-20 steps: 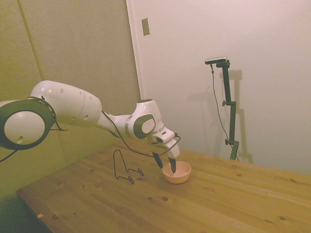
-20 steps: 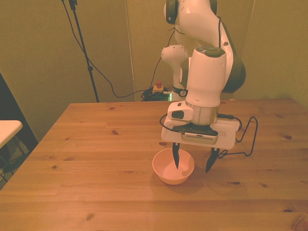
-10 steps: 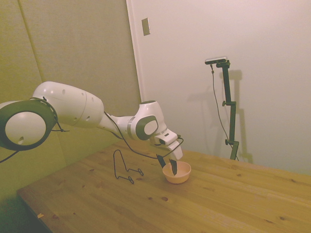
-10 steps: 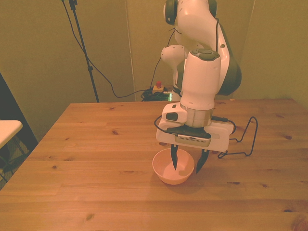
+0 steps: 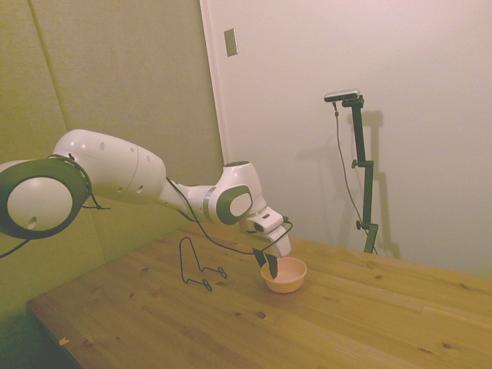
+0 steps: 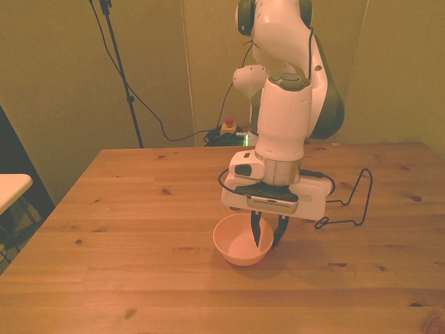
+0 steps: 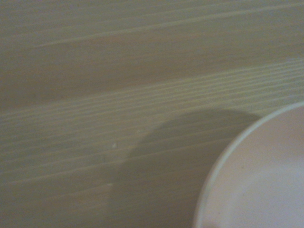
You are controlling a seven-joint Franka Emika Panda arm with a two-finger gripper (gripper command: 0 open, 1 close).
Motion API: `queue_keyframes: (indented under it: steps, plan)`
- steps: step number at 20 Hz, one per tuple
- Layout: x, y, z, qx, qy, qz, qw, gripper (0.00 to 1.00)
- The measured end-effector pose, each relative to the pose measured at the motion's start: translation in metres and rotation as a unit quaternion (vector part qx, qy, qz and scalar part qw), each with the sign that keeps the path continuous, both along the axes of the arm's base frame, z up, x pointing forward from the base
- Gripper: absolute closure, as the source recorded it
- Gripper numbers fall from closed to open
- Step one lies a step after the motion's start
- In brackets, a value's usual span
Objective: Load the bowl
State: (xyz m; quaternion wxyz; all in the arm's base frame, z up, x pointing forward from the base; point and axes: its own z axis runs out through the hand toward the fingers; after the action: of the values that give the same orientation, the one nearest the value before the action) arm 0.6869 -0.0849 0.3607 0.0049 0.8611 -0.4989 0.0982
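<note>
The pale pink bowl [image 6: 236,243] sits on the wooden table [image 6: 139,209], in front of the arm. My gripper [image 6: 268,235] points down over the side of the bowl toward the front view's right. One finger is inside the bowl and the other just outside, not yet pinched on its wall. From the side, the gripper [image 5: 265,261] meets the bowl [image 5: 286,275] at its left rim. The wrist view catches only an arc of the bowl [image 7: 266,180] and its shadow on the wood. The bowl is still on the table.
A thin black wire rack [image 5: 197,266] stands on the table left of the bowl in the side view. In the front view the rack [image 6: 351,202] is behind the gripper, toward the right. A cable loops from the wrist.
The fingers have closed partway from wide apart toward the bowl's wall. The gripper dropped slightly, and the bowl shifted a little toward the front view's left.
</note>
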Motion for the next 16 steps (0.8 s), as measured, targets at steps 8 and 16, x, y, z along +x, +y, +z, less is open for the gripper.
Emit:
queue_keyframes:
  steps: [8, 16]
  plan:
    - [-0.001, -0.015, 0.009, 0.019, -0.015, 0.007, 0.9997, 1.00]
    - [-0.009, -0.018, 0.026, 0.059, -0.020, 0.029, 0.9976, 1.00]
